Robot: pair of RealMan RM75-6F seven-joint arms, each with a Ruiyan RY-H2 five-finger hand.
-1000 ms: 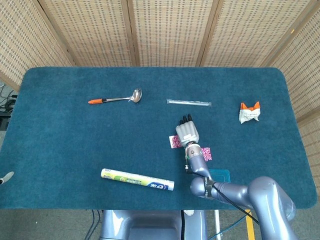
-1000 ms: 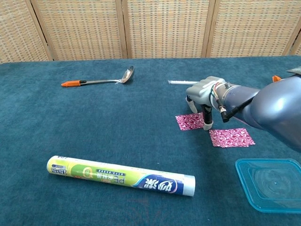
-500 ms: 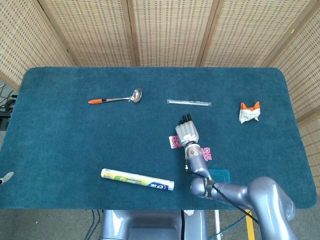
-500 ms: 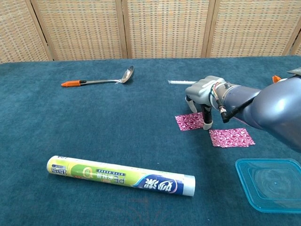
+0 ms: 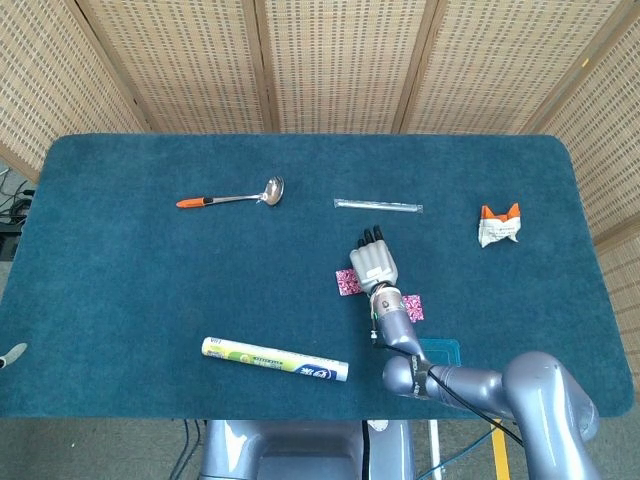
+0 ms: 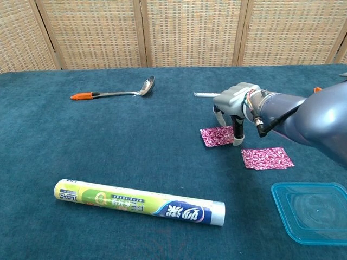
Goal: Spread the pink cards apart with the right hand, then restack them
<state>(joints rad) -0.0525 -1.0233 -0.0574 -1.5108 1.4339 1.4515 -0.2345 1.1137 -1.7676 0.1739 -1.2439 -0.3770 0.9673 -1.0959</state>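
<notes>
- While the right robot hand (image 6: 234, 111) stood on the blue tabletop (image 6: 135, 146), its fingers (image 6: 237, 135) pressed down on the left pink card (image 6: 216, 136), not gripping it.
- That card had slid a little to the left and further from the other pink card (image 6: 267, 158) since a second before.
- The second card had stayed in its place.
- The hand had moved left with the card.
- Only a fingertip of the left robot hand showed, at the left edge.
</notes>
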